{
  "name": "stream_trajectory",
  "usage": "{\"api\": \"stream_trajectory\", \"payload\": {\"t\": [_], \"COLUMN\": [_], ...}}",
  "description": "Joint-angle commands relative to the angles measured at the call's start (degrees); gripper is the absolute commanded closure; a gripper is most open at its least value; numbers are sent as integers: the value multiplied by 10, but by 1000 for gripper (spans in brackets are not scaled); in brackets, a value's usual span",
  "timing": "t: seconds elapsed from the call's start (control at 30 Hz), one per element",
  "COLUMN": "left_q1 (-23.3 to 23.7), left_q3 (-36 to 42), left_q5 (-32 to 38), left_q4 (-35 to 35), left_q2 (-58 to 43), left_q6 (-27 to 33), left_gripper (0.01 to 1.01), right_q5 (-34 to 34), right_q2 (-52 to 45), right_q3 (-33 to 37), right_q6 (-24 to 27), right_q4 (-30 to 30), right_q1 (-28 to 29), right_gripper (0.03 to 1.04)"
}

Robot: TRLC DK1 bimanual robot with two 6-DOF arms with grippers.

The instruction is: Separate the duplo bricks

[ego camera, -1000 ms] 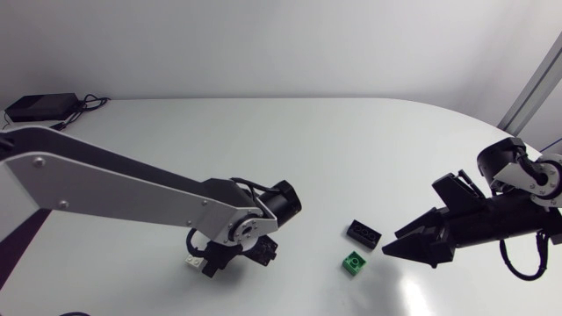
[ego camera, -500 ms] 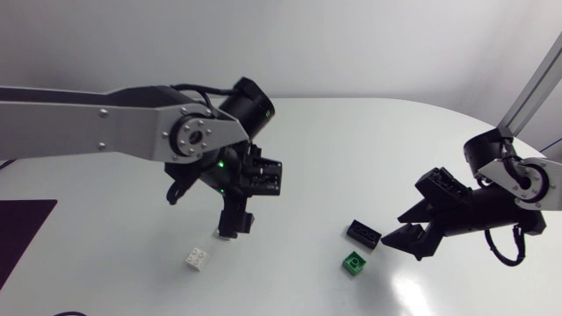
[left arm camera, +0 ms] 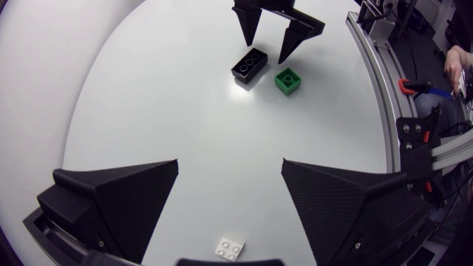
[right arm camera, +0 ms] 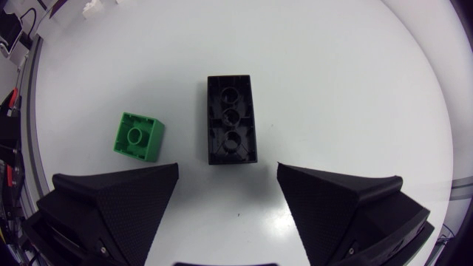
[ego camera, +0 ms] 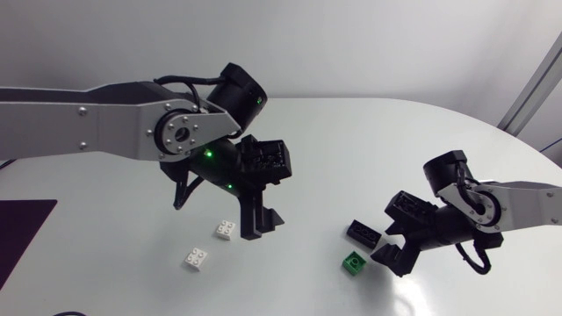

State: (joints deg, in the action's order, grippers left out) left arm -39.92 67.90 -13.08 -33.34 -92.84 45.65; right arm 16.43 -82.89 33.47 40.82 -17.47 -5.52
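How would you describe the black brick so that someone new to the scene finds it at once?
On the white table, find the open right gripper. Just ahead of it lie two bricks, close but apart. The black brick is the long one; the green brick beside it is short and square.

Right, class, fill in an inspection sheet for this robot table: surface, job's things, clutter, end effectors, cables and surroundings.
Surface: white table, smooth and glossy.
Job's things: first white brick close to the left end effector; second white brick apart from it; black brick and green brick lying near each other, not joined.
Clutter: nothing seen.
End effectors: left end effector open, holding nothing; right end effector open, facing the black brick without touching it.
Cables: black cable looped over the left arm's wrist; a bit of black cable at the table's near left edge.
Surroundings: white wall behind; metal upright on the right; a person's hand and some equipment beyond the table edge.
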Motion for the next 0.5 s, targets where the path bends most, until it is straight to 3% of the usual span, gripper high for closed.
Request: {"api": "stream_trajectory", "payload": {"t": [0.0, 0.2, 0.47], "left_q1": [-6, -10, -13], "left_q3": [-21, -26, -34], "left_q5": [-15, -37, -57], "left_q4": [9, 27, 46], "left_q2": [-9, -16, -31], "left_q6": [-21, -39, -50], "left_gripper": [52, 52, 54], "right_q5": [-3, -3, -18], "right_q2": [-14, -39, -46], "right_q3": [-13, -12, -21], "right_q6": [14, 14, 14], "right_q4": [13, 45, 93], "right_q1": [-10, -21, -34], "right_gripper": [161, 185, 680]}}
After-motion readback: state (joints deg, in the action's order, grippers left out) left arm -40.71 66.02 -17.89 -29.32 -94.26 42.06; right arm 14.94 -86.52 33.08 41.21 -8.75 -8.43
